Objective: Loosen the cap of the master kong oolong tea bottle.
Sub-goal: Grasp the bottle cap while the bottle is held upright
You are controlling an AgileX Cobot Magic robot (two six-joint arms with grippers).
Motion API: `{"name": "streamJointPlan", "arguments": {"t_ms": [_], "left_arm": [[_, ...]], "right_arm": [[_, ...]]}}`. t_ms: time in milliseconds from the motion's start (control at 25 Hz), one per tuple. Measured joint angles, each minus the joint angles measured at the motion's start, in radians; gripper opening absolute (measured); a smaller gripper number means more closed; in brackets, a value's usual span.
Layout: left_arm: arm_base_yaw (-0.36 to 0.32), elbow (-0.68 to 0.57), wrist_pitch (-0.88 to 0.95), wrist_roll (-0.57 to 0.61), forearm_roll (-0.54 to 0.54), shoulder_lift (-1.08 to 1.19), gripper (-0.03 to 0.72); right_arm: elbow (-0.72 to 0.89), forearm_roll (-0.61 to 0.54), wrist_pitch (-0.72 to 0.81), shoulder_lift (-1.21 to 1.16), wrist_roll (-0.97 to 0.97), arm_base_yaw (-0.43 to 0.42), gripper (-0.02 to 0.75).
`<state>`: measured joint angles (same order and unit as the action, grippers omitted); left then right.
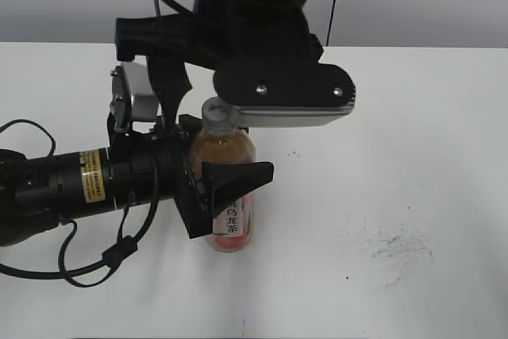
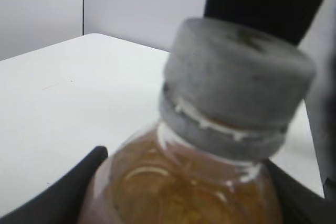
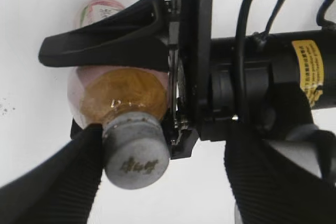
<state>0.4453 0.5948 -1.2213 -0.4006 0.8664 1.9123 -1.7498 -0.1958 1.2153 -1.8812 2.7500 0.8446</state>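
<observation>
Right pincer (image 3: 163, 150) hangs over the cap (image 3: 135, 153) with its jaws spread wide. One black finger (image 3: 58, 182) sits just beside the cap at 3 o'clock and the other stands well apart at 9 o'clock, so nothing is gripped. Below it, seen from my remote desk, the master kong oolong tea bottle (image 1: 230, 228) stands upright on the white table (image 1: 413, 156), a little toward 8 o'clock of the table's middle. The left pincer (image 1: 216, 166), reaching in from 9 o'clock, is clamped on its shoulder, one jaw on each side.

The left wrist view shows the grey cap seated above its collar ring. I cannot tell whether the seal has given.

To turn it well, I judge I should centre the right pincer first, since the cap sits off toward one finger. Then I would close squarely on the ribbed edge and twist about the bottle's own axis while the left pincer holds firm. An off-centre bite could tip the bottle or slip. Faint scuff marks (image 1: 397, 248) lie at 4 o'clock, well apart.
</observation>
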Motion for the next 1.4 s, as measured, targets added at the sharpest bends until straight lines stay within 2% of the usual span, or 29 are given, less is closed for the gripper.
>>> {"name": "streamJointPlan", "arguments": {"t_ms": [80,200,480,800,1040,1400], "left_arm": [[0.0,0.0,0.0,-0.001,-0.003,0.0,0.448],[0.0,0.0,0.0,-0.009,-0.013,0.0,0.448],[0.0,0.002,0.007,-0.017,-0.025,0.0,0.448],[0.0,0.002,0.007,-0.018,-0.025,0.0,0.448],[0.0,0.002,0.007,-0.018,-0.024,0.0,0.448],[0.0,0.002,0.007,-0.016,-0.012,0.0,0.448]], "right_arm": [[0.0,-0.008,0.002,0.0,-0.053,0.001,0.564],[0.001,-0.021,0.007,0.0,-0.203,0.003,0.546],[0.001,0.008,0.008,0.0,-0.778,0.015,0.458],[0.001,0.15,0.007,0.0,-1.375,0.015,0.449],[0.001,0.125,0.007,0.0,-1.731,0.015,0.449],[0.001,0.124,0.007,0.0,-2.379,0.015,0.448]]}}
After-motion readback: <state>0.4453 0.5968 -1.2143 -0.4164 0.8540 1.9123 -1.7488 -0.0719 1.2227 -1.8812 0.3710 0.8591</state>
